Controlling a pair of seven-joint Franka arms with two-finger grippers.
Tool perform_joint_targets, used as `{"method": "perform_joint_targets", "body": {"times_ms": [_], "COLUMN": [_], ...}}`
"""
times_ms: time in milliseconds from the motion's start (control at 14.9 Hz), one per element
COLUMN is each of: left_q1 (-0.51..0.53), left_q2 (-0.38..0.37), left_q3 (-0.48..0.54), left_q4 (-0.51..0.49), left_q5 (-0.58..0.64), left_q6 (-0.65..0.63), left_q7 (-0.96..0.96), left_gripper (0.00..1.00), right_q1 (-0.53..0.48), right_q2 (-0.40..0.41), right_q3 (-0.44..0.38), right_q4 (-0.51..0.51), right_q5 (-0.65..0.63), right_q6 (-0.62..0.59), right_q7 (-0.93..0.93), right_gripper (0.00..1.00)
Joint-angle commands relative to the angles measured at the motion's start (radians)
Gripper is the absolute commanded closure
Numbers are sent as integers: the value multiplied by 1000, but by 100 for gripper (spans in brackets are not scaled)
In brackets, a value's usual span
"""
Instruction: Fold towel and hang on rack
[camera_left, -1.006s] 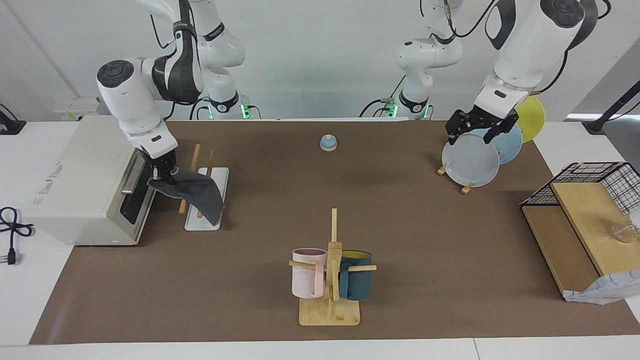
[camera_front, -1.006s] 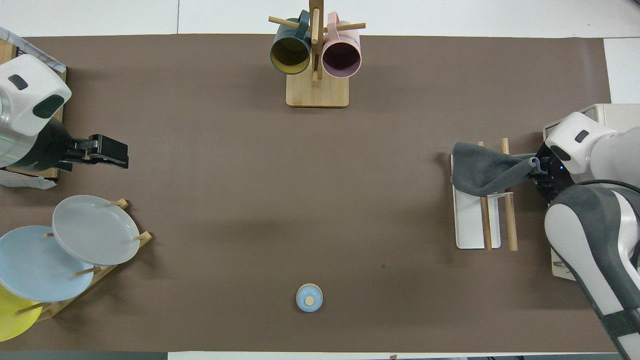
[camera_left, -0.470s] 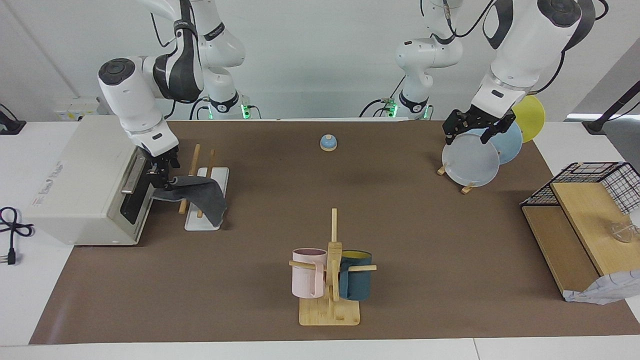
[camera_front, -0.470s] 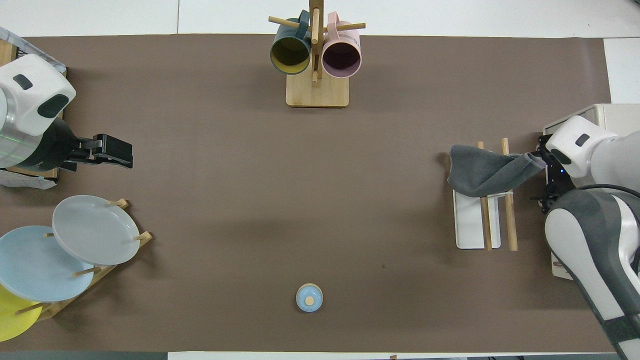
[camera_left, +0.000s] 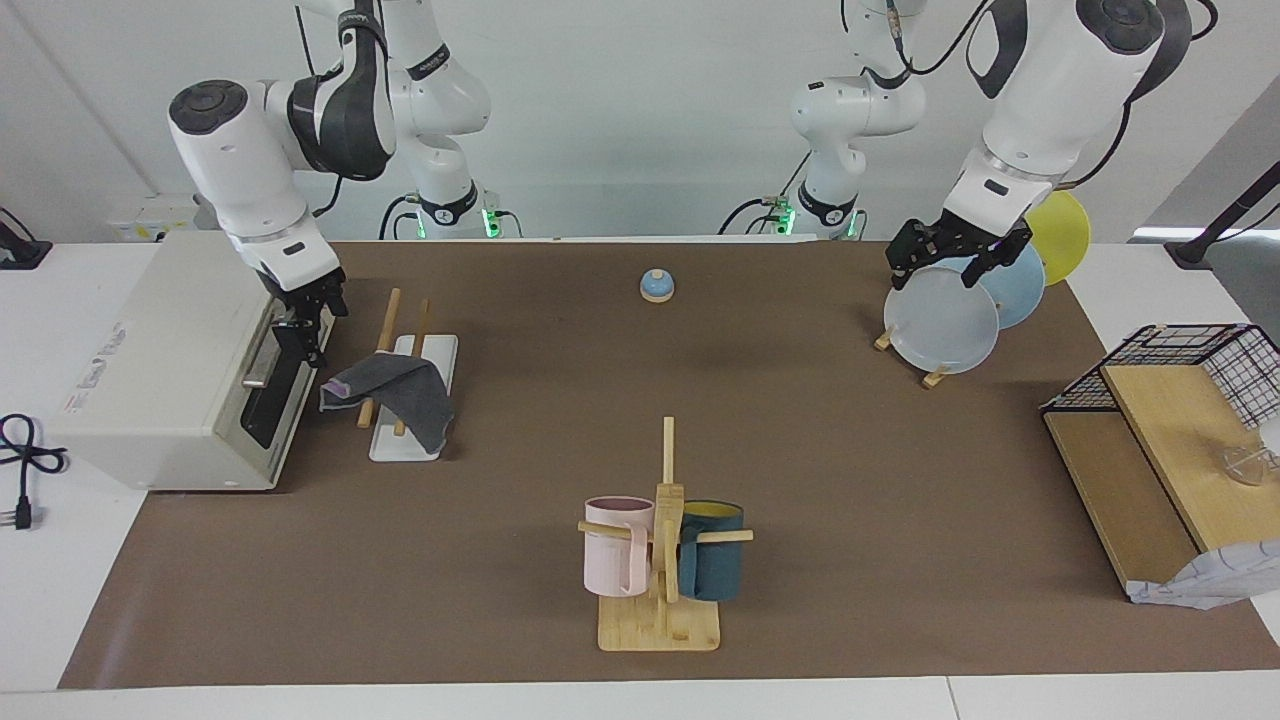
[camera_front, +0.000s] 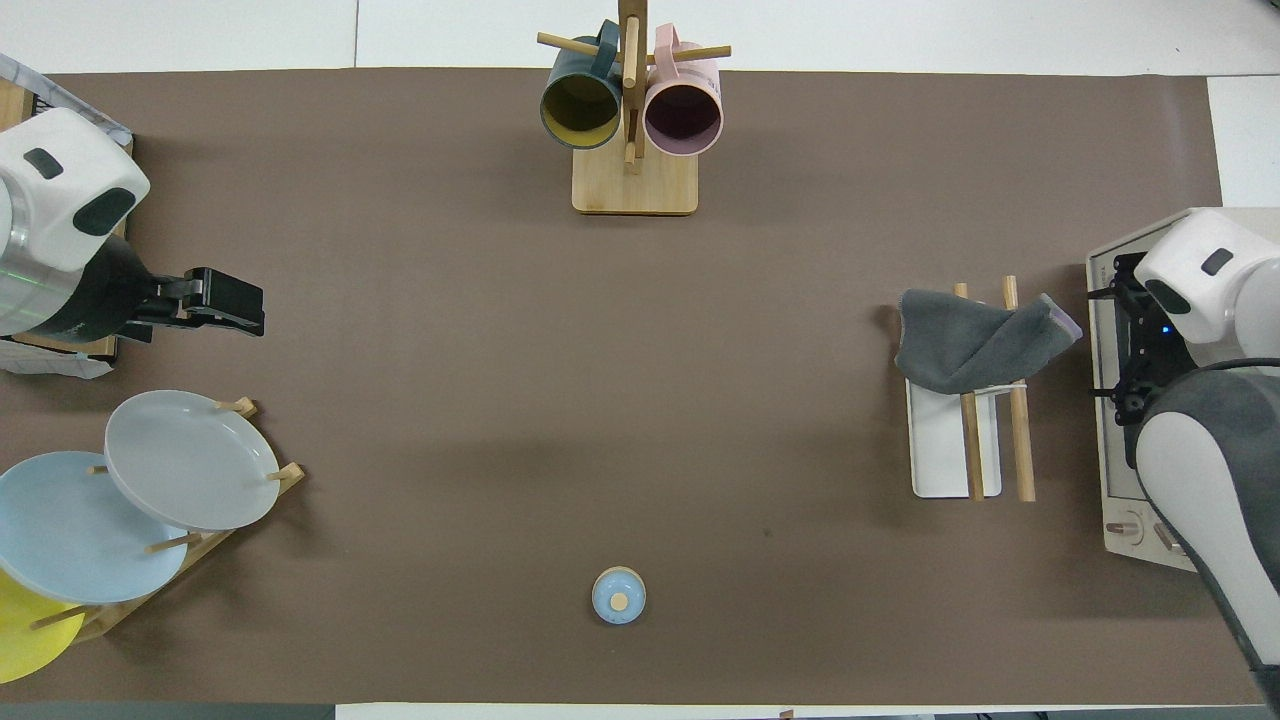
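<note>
And the towel (camera_left: 390, 388) is on the rack (camera_left: 411, 398)! It lies dark-grey face up across both wooden dowels at the end of the rack farther from the robots, one corner hanging toward the white oven (camera_left: 170, 365), the bulk drooping over the rack's white base on the other side. A sliver of purple peeks out at that oven-side corner.

The right pincer (camera_left: 303, 325) hangs clear of the cloth, up in front of the oven door beside the rack, holding nothing; its fingers are parted. The left pincer (camera_left: 952, 258) waits high beside the plate stand (camera_left: 908, 358), well apart from the rack, fingers spread and empty.

This is soft, light terry, I'd judge: it sags wherever unsupported and won't hold a crease by itself. The drape looks lopsided, so any tidying wants a pinch at a stitched corner or edge, not the middle.

Containers? The mug tree (camera_left: 661, 560), well apart from the rack, carries a pink mug (camera_left: 613, 545) and a teal mug (camera_left: 712, 550), and from overhead both look empty.
</note>
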Motion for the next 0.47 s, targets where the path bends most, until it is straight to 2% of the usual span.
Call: {"method": "perform_joint_targets", "body": {"times_ms": [0, 403], "left_q1": [-8, 1], "left_q2": [-29, -29], "left_q3": [13, 13], "left_q4": [-29, -27], "left_q5": [-10, -10], "left_q6": [12, 10], "left_q7": [-3, -4], "left_gripper": [0, 0], "right_q1": [-5, 15], "right_q2": [7, 59], "right_q3": [7, 10], "right_q4": [96, 340], "right_q5": [-19, -12], "right_q6": [-111, -381], "right_q7": [201, 780], "right_gripper": [0, 0]}}
